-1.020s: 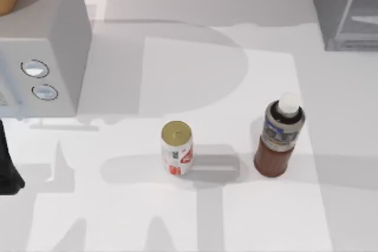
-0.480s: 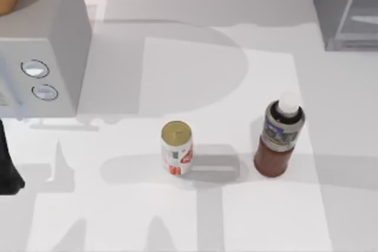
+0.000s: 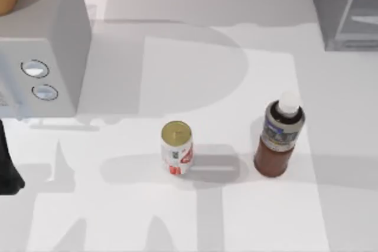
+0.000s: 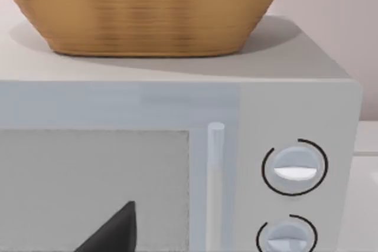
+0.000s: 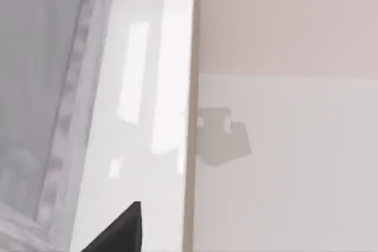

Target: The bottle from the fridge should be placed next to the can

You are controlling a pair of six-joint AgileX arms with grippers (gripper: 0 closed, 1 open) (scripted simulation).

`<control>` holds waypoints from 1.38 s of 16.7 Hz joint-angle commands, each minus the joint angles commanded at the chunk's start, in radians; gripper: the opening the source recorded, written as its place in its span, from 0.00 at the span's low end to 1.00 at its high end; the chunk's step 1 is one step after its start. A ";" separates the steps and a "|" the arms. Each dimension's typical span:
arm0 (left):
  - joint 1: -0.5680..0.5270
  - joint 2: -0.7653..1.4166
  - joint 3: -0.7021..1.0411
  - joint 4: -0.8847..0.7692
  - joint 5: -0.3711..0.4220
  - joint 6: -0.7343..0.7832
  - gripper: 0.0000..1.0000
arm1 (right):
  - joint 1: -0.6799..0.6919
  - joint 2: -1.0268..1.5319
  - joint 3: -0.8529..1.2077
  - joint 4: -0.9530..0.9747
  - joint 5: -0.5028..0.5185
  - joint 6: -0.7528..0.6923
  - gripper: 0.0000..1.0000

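The can (image 3: 177,147), gold-topped with white and red sides, stands upright near the table's middle front. To its right, a short gap away, the bottle (image 3: 279,140) stands upright with its white cap, grey-and-blue label and reddish-brown body. The dark grey fridge (image 3: 345,7) fills the back right corner. A dark part of my left arm (image 3: 6,169) sits at the left edge, far from both. My left gripper (image 4: 112,233) faces the microwave door. My right gripper (image 5: 118,231) is close to the fridge's pale panel (image 5: 139,81). Neither holds anything I can see.
A light grey microwave (image 3: 41,57) with two round dials (image 4: 293,168) stands at the back left, with a wicker basket (image 4: 147,10) on top. The bare, glossy white table lies under the can and bottle.
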 joint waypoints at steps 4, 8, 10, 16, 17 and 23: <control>0.000 0.000 0.000 0.000 0.000 0.000 1.00 | 0.206 0.002 -0.010 0.281 0.045 0.342 1.00; 0.000 0.000 0.000 0.000 0.000 0.000 1.00 | 0.351 0.001 -0.016 0.471 0.074 0.545 1.00; 0.000 0.000 0.000 0.000 0.000 0.000 1.00 | 0.382 -0.001 -0.018 0.508 0.080 0.582 1.00; 0.000 0.000 0.000 0.000 0.000 0.000 1.00 | 0.377 -0.005 -0.022 0.514 0.081 0.585 1.00; 0.000 0.000 0.000 0.000 0.000 0.000 1.00 | 0.387 -0.008 -0.026 0.519 0.091 0.595 1.00; 0.000 0.000 0.000 0.000 0.000 0.000 1.00 | 0.668 -0.056 -0.112 0.627 0.307 0.792 1.00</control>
